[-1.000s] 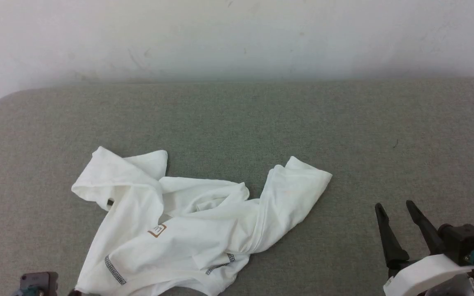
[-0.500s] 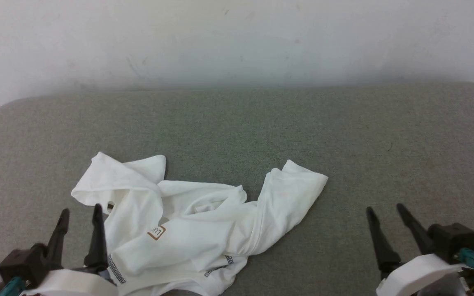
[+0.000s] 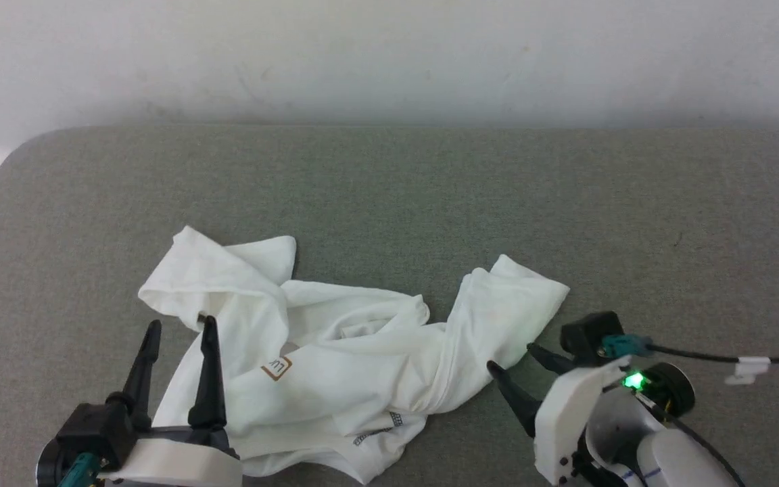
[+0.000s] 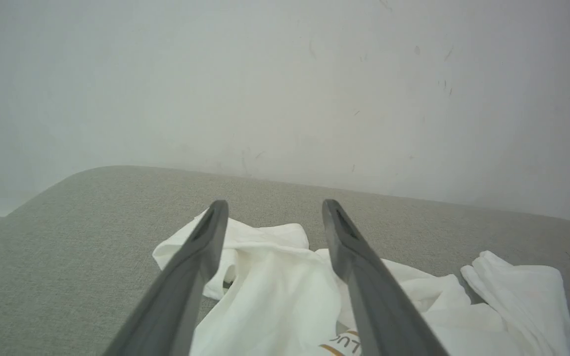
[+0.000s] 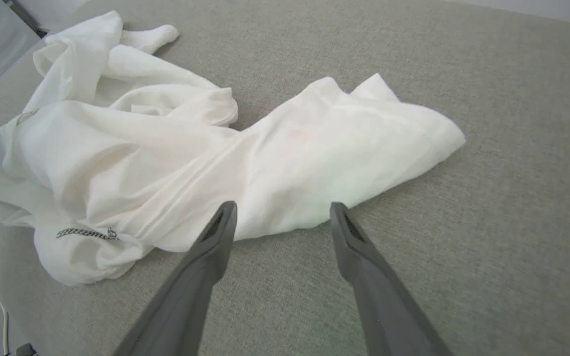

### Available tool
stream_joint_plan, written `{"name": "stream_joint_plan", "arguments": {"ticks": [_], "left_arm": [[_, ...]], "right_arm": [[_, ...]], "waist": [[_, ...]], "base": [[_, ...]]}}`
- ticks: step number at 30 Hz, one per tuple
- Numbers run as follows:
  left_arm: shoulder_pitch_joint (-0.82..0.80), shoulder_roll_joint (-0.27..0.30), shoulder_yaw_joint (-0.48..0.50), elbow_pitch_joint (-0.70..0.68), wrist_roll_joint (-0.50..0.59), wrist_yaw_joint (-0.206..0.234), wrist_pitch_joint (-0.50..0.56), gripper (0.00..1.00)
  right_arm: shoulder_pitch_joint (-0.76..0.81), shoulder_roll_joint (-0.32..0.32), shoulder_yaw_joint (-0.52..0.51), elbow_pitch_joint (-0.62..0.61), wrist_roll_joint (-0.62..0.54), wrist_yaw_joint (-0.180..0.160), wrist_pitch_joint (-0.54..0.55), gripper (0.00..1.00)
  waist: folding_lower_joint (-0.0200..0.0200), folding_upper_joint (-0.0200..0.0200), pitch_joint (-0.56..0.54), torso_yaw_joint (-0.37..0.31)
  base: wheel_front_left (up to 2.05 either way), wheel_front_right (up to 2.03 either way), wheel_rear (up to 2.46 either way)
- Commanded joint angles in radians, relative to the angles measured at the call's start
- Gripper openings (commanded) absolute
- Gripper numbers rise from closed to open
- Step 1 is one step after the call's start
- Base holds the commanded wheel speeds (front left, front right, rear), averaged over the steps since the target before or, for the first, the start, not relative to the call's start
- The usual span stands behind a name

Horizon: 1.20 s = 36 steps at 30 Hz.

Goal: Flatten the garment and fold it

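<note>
- Starting at your left, the left tool [image 3: 181,321] hangs wide open and empty at the left edge of the garment [image 3: 356,358].
- The garment lies crumpled near the middle of the surface [image 3: 430,189]. Judge it thin, limp and light, so pinch a stitched hem or sleeve end, not the bunched middle.
- On the right, the right tool [image 3: 511,356], also spread and empty, sits just beside the right fold, and its cable [image 3: 700,354] trails behind.

Left arm [image 3: 166,467] holds its jaws spread, pointing forward; right arm [image 3: 565,412] angles its spread jaws leftward.
</note>
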Motion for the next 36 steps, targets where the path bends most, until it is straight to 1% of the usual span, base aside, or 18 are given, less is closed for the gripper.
{"name": "stream_joint_plan", "arguments": {"ticks": [1, 4, 5, 10, 11, 12, 13, 14, 16, 19, 23, 26, 28, 33, 34, 35, 36], "left_arm": [[-0.017, -0.024, 0.017, 0.011, 0.021, -0.022, -0.005, 1.00], [-0.029, -0.061, 0.038, 0.027, 0.053, -0.058, -0.005, 1.00], [-0.029, -0.061, 0.038, 0.027, 0.053, -0.058, -0.005, 1.00], [-0.047, -0.115, 0.068, 0.056, 0.093, -0.110, -0.005, 1.00], [-0.049, -0.123, 0.074, 0.061, 0.100, -0.118, -0.005, 1.00], [-0.050, -0.131, 0.078, 0.066, 0.106, -0.126, -0.005, 1.00], [-0.052, -0.138, 0.083, 0.071, 0.112, -0.133, -0.005, 1.00], [-0.054, -0.145, 0.090, 0.073, 0.116, -0.139, -0.005, 1.00], [-0.056, -0.157, 0.101, 0.076, 0.123, -0.150, -0.005, 1.00], [-0.066, -0.171, 0.112, 0.078, 0.133, -0.166, -0.005, 1.00], [-0.094, -0.184, 0.113, 0.077, 0.140, -0.181, -0.005, 1.00], [-0.130, -0.190, 0.104, 0.073, 0.139, -0.190, -0.005, 1.00], [-0.154, -0.192, 0.092, 0.074, 0.137, -0.196, -0.005, 1.00], [-0.189, -0.194, 0.069, 0.078, 0.116, -0.193, -0.005, 1.00], [-0.192, -0.194, 0.066, 0.080, 0.112, -0.190, -0.005, 1.00], [-0.195, -0.194, 0.064, 0.081, 0.109, -0.187, -0.005, 1.00], [-0.194, -0.194, 0.063, 0.082, 0.108, -0.185, -0.005, 1.00]], "right_arm": [[-0.053, -0.008, 0.032, 0.039, 0.028, -0.001, 0.014, 1.00], [-0.129, -0.025, 0.083, 0.137, 0.056, -0.001, 0.052, 1.00], [-0.129, -0.025, 0.083, 0.137, 0.056, -0.001, 0.052, 1.00], [-0.204, -0.062, 0.188, 0.295, 0.119, -0.001, 0.186, 1.00], [-0.212, -0.067, 0.203, 0.312, 0.140, -0.001, 0.208, 0.68], [-0.220, -0.075, 0.218, 0.320, 0.160, -0.001, 0.226, 0.42], [-0.234, -0.086, 0.228, 0.318, 0.172, -0.001, 0.228, 0.09], [-0.250, -0.094, 0.230, 0.311, 0.181, -0.001, 0.216, 0.00], [-0.297, -0.111, 0.227, 0.285, 0.187, -0.001, 0.176, 0.00], [-0.397, -0.120, 0.181, 0.252, 0.164, -0.001, 0.074, 0.00], [-0.550, -0.100, 0.120, 0.276, 0.133, -0.001, -0.009, 0.00], [-0.667, -0.096, 0.066, 0.344, 0.107, -0.001, -0.080, 0.00], [-0.726, -0.091, 0.041, 0.412, 0.097, -0.001, -0.130, 0.00], [-0.786, -0.075, 0.057, 0.597, 0.083, -0.001, -0.230, 0.00], [-0.786, -0.068, 0.058, 0.634, 0.091, -0.001, -0.252, 0.06], [-0.784, -0.062, 0.065, 0.668, 0.098, -0.001, -0.267, 0.40], [-0.782, -0.055, 0.074, 0.695, 0.105, -0.001, -0.288, 1.00]], "waist": [[-0.0001, 0.0000, 0.029, 0.032], [-0.0001, 0.0000, 0.045, 0.053], [-0.0001, 0.0000, 0.045, 0.053], [-0.0001, 0.0000, 0.055, 0.084], [-0.0001, 0.0000, 0.055, 0.089], [-0.0001, 0.0000, 0.055, 0.094], [-0.0001, 0.0000, 0.055, 0.099], [-0.0001, 0.0000, 0.056, 0.101], [-0.0001, 0.0000, 0.059, 0.106], [-0.0001, 0.0000, 0.071, 0.115], [-0.0001, 0.0000, 0.110, 0.130], [-0.0001, 0.0000, 0.149, 0.150], [-0.0001, 0.0000, 0.174, 0.162], [-0.0001, 0.0000, 0.213, 0.174], [-0.0001, 0.0000, 0.216, 0.174], [-0.0001, 0.0000, 0.217, 0.173], [-0.0001, 0.0000, 0.218, 0.171]], "base": [[0.00, 0.00, 0.00], [0.00, 0.00, 0.00], [0.00, 0.00, 0.00], [0.00, 0.00, 0.00], [0.00, 0.00, 0.00], [0.00, 0.00, 0.00], [0.00, 0.00, 0.00], [0.00, 0.00, 0.00], [0.00, 0.00, 0.00], [0.00, 0.00, 0.00], [0.00, 0.00, 0.00], [0.00, 0.00, 0.00], [0.00, 0.00, 0.00], [0.00, 0.00, 0.00], [0.00, 0.00, 0.00], [0.00, 0.00, 0.00], [0.00, 0.00, 0.00]]}}
